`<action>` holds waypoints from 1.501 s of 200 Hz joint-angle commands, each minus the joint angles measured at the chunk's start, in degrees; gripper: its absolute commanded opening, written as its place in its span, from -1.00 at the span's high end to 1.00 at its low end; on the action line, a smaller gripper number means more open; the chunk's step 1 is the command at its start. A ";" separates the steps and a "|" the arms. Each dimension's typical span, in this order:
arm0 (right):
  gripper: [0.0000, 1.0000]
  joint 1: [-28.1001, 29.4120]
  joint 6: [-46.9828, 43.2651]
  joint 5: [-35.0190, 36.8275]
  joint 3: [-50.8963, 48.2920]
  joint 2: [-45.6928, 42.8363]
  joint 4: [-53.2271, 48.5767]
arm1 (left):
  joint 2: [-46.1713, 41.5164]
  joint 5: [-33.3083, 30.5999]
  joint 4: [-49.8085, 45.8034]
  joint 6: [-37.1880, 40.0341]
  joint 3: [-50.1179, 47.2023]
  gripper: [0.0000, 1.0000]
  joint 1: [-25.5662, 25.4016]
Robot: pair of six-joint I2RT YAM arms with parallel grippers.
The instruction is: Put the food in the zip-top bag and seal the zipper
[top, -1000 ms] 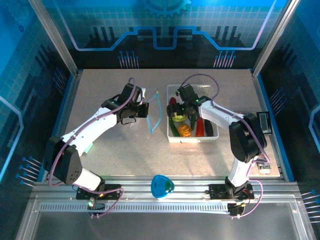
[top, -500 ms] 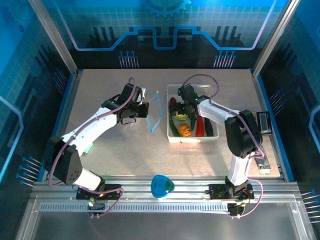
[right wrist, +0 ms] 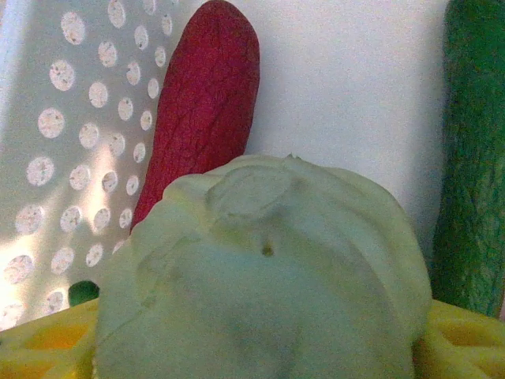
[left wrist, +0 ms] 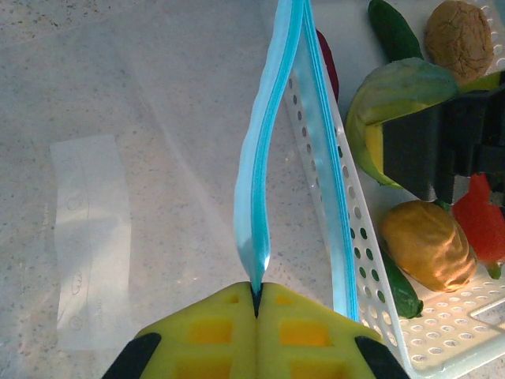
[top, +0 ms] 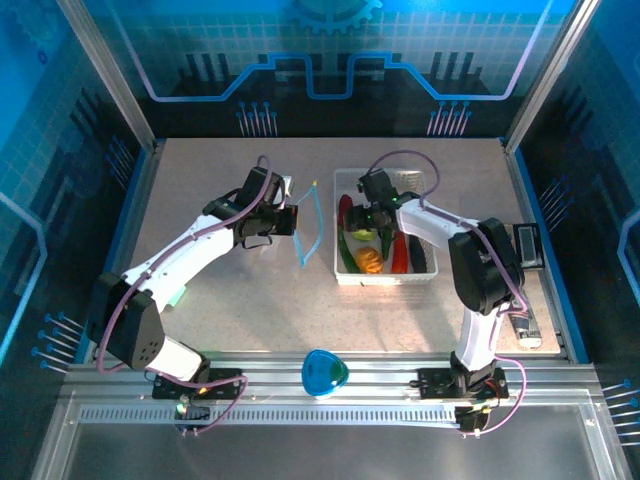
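Right jaws astride domed (pale-green) cabbage (right wrist: 260,276)

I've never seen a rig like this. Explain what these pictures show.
These are two robot arms bolted to a table. One picture looks down from above; the other two come from a camera on each wrist. On the table stand a white perforated basket of toy vegetables and a clear zip-top bag. The left arm's fingers are pinched shut on the bag's blue zipper, with the mouth open beside the basket. The right arm's fingers sit either side of a green cabbage in the basket, near a red chili and a cucumber; whether they grip it yet is unclear.
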 commanded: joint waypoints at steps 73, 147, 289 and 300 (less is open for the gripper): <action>-0.23 0.91 0.54 -15.41 -2.25 -18.57 0.89 | 0.24 3.36 -0.26 0.07 2.83 1.00 0.11; -0.24 6.10 7.94 -28.50 -6.33 -22.05 11.43 | 0.24 8.90 1.83 -2.46 5.23 1.00 0.03; -0.24 7.20 8.18 -28.54 -6.01 -18.44 12.86 | -4.06 17.04 5.93 -6.44 6.25 1.00 0.14; -0.24 7.22 7.75 -28.04 -5.45 -17.97 12.04 | -4.40 17.93 6.39 -6.83 6.19 1.00 0.14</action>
